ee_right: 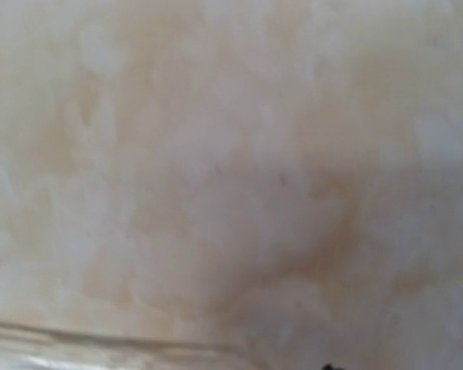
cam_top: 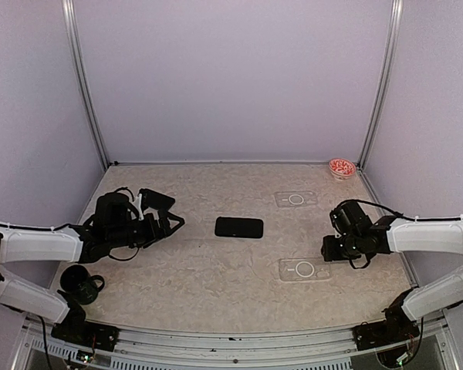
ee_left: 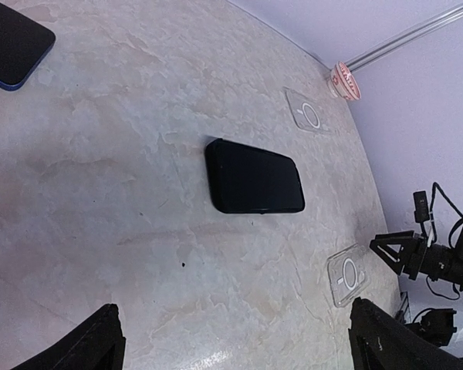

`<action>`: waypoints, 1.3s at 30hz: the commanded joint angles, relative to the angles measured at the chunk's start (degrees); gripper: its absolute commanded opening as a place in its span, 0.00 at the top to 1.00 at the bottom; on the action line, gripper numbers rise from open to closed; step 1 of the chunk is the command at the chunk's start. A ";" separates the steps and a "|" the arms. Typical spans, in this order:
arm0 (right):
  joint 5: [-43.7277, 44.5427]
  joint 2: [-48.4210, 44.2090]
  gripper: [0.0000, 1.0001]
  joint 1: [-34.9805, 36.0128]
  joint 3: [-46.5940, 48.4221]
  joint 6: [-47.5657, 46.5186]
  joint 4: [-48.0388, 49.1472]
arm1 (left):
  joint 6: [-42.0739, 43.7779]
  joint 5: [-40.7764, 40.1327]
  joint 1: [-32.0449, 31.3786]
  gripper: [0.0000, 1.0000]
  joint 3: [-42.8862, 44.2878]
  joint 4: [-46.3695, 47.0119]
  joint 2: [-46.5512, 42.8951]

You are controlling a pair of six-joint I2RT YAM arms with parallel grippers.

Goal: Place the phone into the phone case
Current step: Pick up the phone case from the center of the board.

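Each arm is built from white, smooth tubular link covers joined by black cylindrical joint housings: the left arm [cam_top: 38,245] lies at 8 o'clock in the top view, the right arm [cam_top: 432,235] at 4 o'clock. Each arm ends in an all-black wrist assembly, with the left gripper [cam_top: 174,213] carrying angular, wedge-shaped matte black fingers [ee_left: 89,347] and the right gripper [ee_left: 392,250] looking like a compact black block. Thin black cables [cam_top: 122,190] loop loosely over both wrists, and black base blocks [cam_top: 85,333] sit at 7 and 5 o'clock.
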 commanded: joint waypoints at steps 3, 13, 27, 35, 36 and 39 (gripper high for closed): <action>-2.22 -3.70 0.57 -0.52 -3.23 3.03 0.24 | 1.18 0.34 -0.38 0.01 2.34 1.11 0.89; -3.84 -2.60 0.68 -0.52 -5.90 2.74 2.08 | 1.02 0.55 -0.46 0.01 2.71 1.28 1.51; -4.94 0.05 0.83 -0.52 -7.06 2.02 5.12 | 0.96 0.25 -0.55 0.01 2.36 1.29 1.49; -6.97 -0.83 0.96 -0.52 -5.15 0.54 4.49 | 0.85 0.28 -0.72 0.01 2.35 1.72 1.86; -7.26 -0.98 0.97 -0.56 -4.70 0.27 4.31 | 0.84 0.30 -0.73 0.01 2.40 1.73 1.86; -8.52 -1.71 1.00 -0.43 -3.45 -0.93 4.19 | 0.85 0.32 -0.82 0.01 2.36 1.68 1.90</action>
